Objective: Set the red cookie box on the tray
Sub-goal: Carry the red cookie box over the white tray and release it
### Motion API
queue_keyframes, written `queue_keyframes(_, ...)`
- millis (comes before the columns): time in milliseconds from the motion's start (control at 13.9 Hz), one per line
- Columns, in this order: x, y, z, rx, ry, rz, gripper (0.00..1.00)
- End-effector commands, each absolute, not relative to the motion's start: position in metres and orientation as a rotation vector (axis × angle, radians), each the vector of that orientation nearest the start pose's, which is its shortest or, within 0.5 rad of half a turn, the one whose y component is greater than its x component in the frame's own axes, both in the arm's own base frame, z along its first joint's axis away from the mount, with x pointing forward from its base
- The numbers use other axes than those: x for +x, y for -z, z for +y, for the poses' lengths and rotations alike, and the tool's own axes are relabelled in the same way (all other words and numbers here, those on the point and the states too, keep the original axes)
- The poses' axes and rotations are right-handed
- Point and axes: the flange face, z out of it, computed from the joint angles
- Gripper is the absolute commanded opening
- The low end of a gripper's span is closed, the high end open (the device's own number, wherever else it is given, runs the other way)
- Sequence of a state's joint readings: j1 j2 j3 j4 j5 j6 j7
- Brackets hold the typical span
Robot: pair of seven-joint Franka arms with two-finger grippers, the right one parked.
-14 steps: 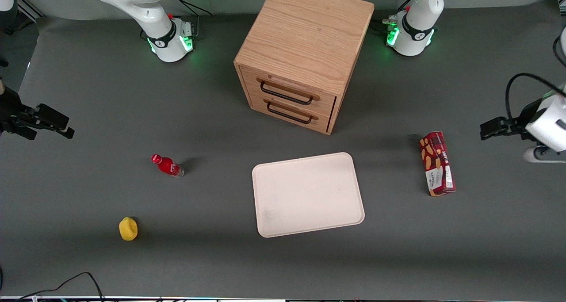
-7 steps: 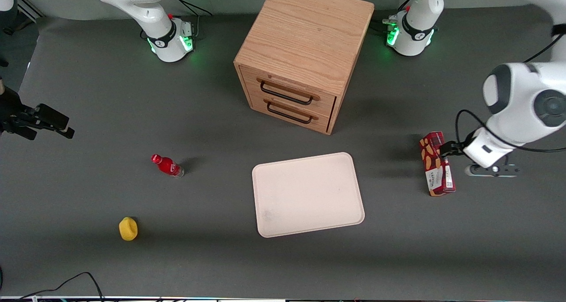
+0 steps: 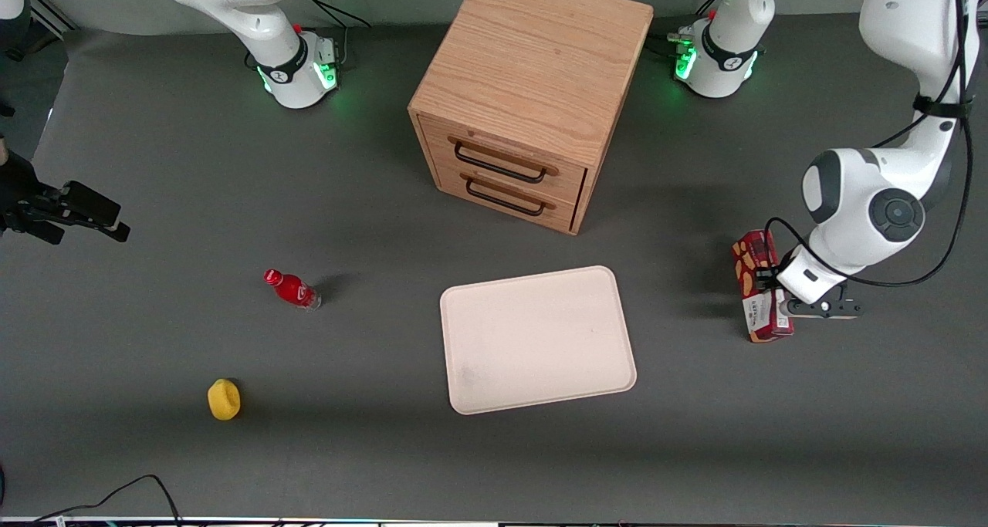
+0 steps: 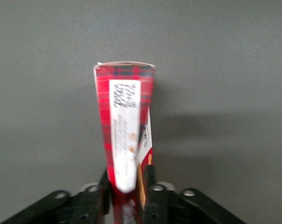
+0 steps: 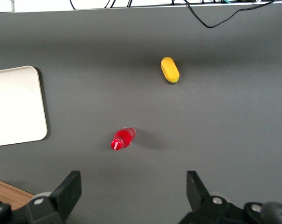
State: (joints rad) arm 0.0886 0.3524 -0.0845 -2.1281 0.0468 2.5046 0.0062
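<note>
**Left arm drops onto the box**

Coming straight down since a second ago, the end effector [image 3: 772,295] now straddles the red cookie box [image 3: 752,261], fingers [image 4: 95,200] close on both flanks; whether they pinch yet, I cannot tell. Box lies at the tray's [image 3: 610,280] three o'clock, well apart, long axis twelve-to-six, label end toward the camera. Squeeze squarely mid-length, I'd say, then lift level.

Dark grey table [image 3: 154,164] — cabinet [image 3: 532,87], tray [image 3: 538,339], red cookie box [image 3: 752,261], bottle [image 3: 292,288], yellow lump [image 3: 224,400].
</note>
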Motion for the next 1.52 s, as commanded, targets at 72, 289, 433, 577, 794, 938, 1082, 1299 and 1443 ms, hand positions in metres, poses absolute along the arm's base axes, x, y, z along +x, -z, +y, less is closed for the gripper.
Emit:
queue_keyframes(72,0.599,-0.282,-0.014,-3.142,0.049,0.022,0.0)
queue_keyframes(289,0.641,-0.358,-0.105,-3.123,-0.106,-0.121,0.0)
queue_keyframes(433,0.663,-0.38,-0.17,-3.12,-0.091,-0.241,0.0)
queue_keyframes(577,0.669,-0.367,-0.222,-3.121,-0.08,-0.291,0.0)
queue_keyframes(794,0.665,-0.325,-0.282,-3.113,-0.072,-0.374,0.0)
queue_keyframes(938,0.659,-0.3,-0.31,-3.115,-0.047,-0.378,0.0)
queue_keyframes(1082,0.66,-0.295,-0.31,-3.106,-0.022,-0.358,0.0)
queue_keyframes(1299,0.659,-0.285,-0.316,-3.109,-0.018,-0.342,0.0)
queue_keyframes(1443,0.663,-0.273,-0.321,-3.14,0.043,-0.342,0.14)
